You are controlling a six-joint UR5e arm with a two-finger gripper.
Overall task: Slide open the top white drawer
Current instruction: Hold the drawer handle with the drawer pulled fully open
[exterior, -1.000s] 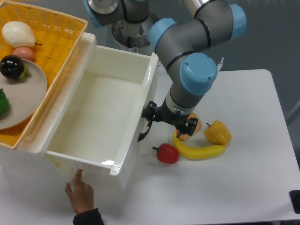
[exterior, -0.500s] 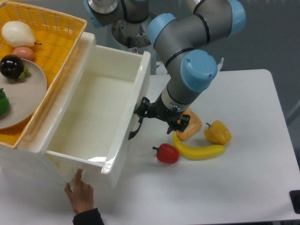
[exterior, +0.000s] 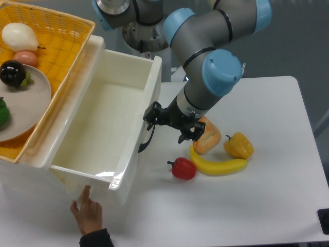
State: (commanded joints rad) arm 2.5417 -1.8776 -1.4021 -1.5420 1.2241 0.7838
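Top white drawer (exterior: 97, 128): glossy white plastic, deep rectangular tray, smooth bare floor, rounded rim catching glare at the near corner. It stands pulled well out of the white cabinet (exterior: 31, 177). Its long axis runs from upper right to lower left along the front wall, and that front faces right, toward the table's open side. A thin curved black handle (exterior: 146, 139) hangs on the outside of that front wall.

Gripper (exterior: 154, 116): black, on a grey arm with pale blue joint caps, reaching in from the drawer's right. Its tip sits right at the upper end of the handle against the drawer front. The fingers are not clamped on the handle, merely beside or against it; they are spread open.

Left of the drawer, on the cabinet's top: a yellow woven basket (exterior: 56, 36), open lattice weave, holding a grey plate (exterior: 28, 105) with a glossy black round fruit (exterior: 13, 73), plus a pale pear shape (exterior: 19, 37) and a pinkish round one (exterior: 25, 57).

Right of the drawer, on the matt white table (exterior: 267, 195): a red bell pepper (exterior: 183, 168), a curved yellow banana (exterior: 218, 165), a yellow bell pepper (exterior: 239, 145) and an orange-brown bread-like lump (exterior: 206, 136) just beside the wrist.

Below the drawer's near corner: a person's hand (exterior: 88, 213), one finger pointing up at the cabinet's base.
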